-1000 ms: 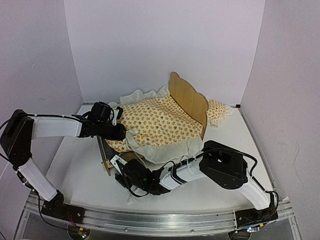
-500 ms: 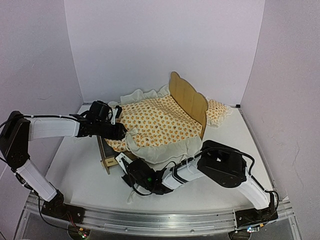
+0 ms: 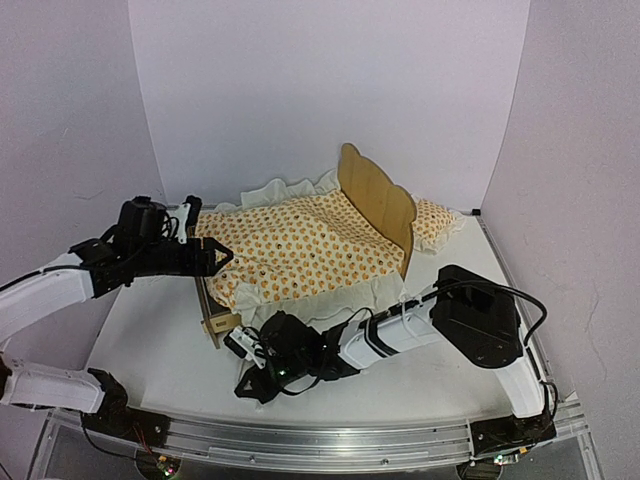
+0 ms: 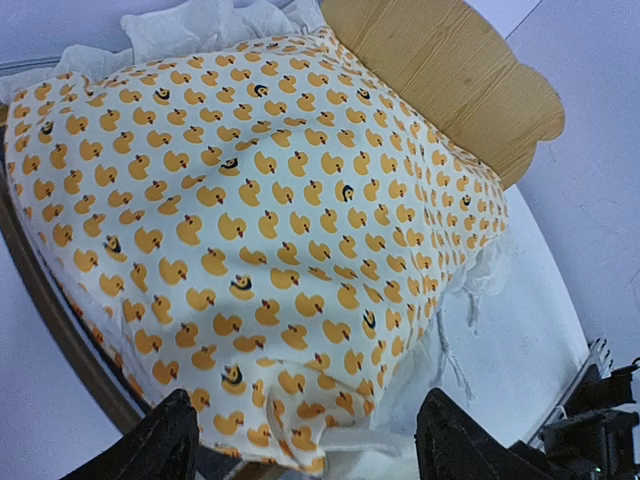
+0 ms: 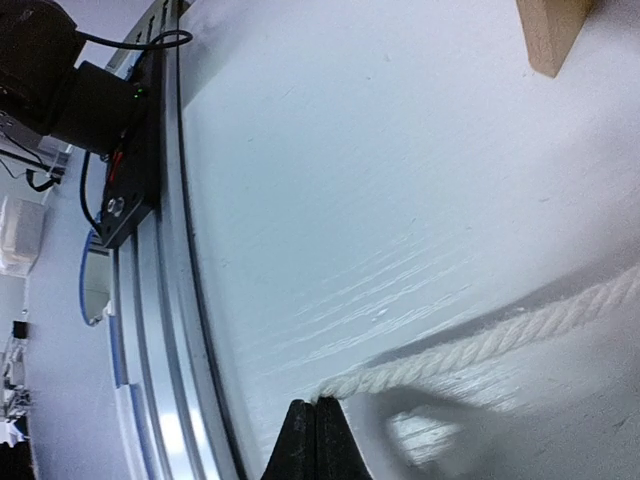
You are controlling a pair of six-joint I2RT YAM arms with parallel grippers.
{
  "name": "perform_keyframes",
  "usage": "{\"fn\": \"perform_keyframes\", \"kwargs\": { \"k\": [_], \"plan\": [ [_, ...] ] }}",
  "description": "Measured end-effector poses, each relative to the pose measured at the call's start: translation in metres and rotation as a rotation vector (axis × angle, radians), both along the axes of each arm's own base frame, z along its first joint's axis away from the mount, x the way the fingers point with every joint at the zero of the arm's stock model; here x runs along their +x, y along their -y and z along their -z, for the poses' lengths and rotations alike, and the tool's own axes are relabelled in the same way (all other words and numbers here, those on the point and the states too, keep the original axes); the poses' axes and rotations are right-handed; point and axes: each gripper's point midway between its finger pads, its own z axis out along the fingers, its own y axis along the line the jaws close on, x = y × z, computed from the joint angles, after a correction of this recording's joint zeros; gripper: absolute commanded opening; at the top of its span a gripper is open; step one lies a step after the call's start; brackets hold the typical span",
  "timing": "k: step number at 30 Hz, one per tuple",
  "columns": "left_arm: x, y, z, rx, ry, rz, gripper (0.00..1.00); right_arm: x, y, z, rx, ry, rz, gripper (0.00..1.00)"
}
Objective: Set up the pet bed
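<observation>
The pet bed is a plywood frame with a scalloped headboard (image 3: 376, 201) (image 4: 440, 70) and a low footboard (image 3: 216, 312). Duck-print bedding (image 3: 300, 250) (image 4: 250, 220) with white ruffles lies spread over it. My left gripper (image 3: 222, 255) (image 4: 305, 452) stands open just left of the bedding's foot end, and the bedding's near corner shows between its fingers untouched. My right gripper (image 3: 245, 388) (image 5: 315, 440) is low on the table in front of the footboard. It is shut on the end of a white twisted cord (image 5: 480, 345).
A small matching pillow (image 3: 436, 221) lies behind the headboard. One wooden leg of the frame (image 5: 550, 35) shows in the right wrist view. The metal rail (image 3: 300, 440) (image 5: 165, 250) runs along the table's near edge, close to the right gripper. White walls enclose three sides.
My left gripper opened, let go of the bedding and drew back to the left. The bedding now lies flatter over the foot end. My right gripper shut and shifted toward the near edge.
</observation>
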Motion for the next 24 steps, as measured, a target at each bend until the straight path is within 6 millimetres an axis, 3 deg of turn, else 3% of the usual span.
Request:
{"fn": "perform_keyframes", "kwargs": {
  "k": [3,6,12,15,21,24],
  "plan": [
    [-0.026,-0.018,-0.014,-0.078,0.005,-0.048,0.81,-0.006,0.001,-0.006,0.008,-0.079,-0.009,0.00],
    [-0.050,-0.028,-0.011,-0.172,-0.047,-0.080,0.73,0.000,0.008,-0.021,0.021,-0.147,0.017,0.00],
    [-0.089,-0.028,0.036,-0.280,-0.245,-0.068,0.68,0.034,0.015,-0.079,0.119,-0.278,0.099,0.00],
    [-0.102,-0.017,0.057,-0.330,-0.343,-0.048,0.69,0.045,0.019,-0.094,0.147,-0.326,0.121,0.00],
    [-0.149,0.035,0.087,-0.313,-0.514,0.090,0.72,0.030,0.035,-0.078,0.098,-0.365,0.102,0.00],
    [-0.152,0.044,0.107,-0.317,-0.591,0.059,0.69,0.017,0.038,-0.069,0.065,-0.357,0.072,0.00]
  ]
}}
